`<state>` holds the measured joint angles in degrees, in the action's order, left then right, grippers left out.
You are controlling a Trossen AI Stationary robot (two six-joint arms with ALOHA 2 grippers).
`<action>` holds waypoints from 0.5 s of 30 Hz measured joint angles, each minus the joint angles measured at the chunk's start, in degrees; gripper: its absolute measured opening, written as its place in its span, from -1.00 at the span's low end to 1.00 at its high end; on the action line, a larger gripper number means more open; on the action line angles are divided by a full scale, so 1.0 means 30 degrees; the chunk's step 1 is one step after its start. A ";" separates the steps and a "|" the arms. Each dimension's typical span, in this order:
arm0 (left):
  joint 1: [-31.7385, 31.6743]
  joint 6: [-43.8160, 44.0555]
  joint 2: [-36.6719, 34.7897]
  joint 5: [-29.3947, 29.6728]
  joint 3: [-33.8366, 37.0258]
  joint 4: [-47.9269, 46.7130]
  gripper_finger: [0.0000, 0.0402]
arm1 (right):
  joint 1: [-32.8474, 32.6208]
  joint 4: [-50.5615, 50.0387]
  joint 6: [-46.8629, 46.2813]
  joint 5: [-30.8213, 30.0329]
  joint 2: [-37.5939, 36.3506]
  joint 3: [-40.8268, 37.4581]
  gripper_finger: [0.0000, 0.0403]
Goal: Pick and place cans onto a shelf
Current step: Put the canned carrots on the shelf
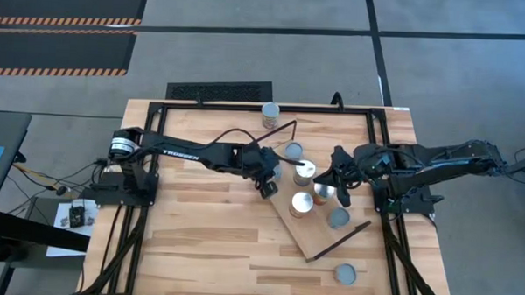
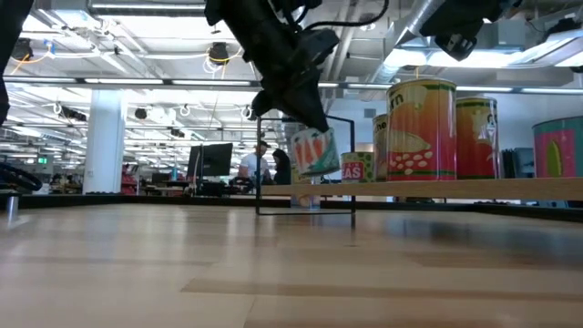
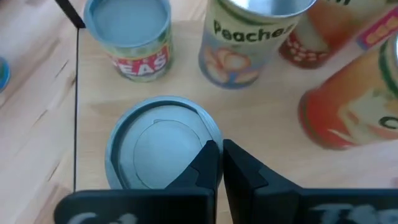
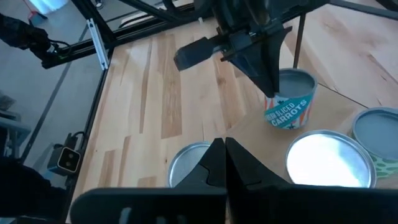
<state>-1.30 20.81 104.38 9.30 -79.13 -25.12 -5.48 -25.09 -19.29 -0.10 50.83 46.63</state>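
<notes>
The light wooden shelf (image 1: 319, 239) lies slantwise on the table with black wire frames at its ends. Several cans stand on it, among them a peas can (image 3: 134, 37), a peaches can (image 3: 249, 43) and a tall orange corn can (image 2: 422, 128). My left gripper (image 3: 219, 155) is over the shelf's far end, shut on a carrots can (image 4: 289, 106) with a bluish-grey top (image 3: 158, 149). My right gripper (image 4: 222, 152) is shut and empty, raised above two cans (image 4: 323, 165) on the shelf's middle. My left gripper pinches the rim of the carrots can's top (image 3: 202, 146) between its two fingers, at one side of the can. The fingers (image 4: 267, 78) come from above, pointing down. The can (image 2: 312, 150) hangs tilted below them, clear of the shelf board (image 2: 455, 189).
One can (image 1: 271, 114) stands at the table's far edge and another (image 1: 346, 273) near the front edge, off the shelf. The shelf's wire frame (image 2: 305, 211) stands beside the held can. Bare tabletop lies left of the shelf (image 1: 207, 224).
</notes>
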 joint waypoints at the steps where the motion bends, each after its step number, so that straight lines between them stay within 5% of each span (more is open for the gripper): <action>1: 0.0000 0.0013 0.0024 -0.0030 0.0000 0.0118 -1.00 | 0.0000 0.0023 0.0036 0.0000 0.0000 0.0000 -0.97; 15: 0.1569 0.1392 0.0233 0.2008 -0.2194 -0.2582 -1.00 | 0.0000 -0.0091 0.0094 0.0005 0.0000 0.0000 -0.97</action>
<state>3.41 24.98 105.08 15.33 -85.71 -32.87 -5.48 -25.36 -19.00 -0.08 50.83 46.63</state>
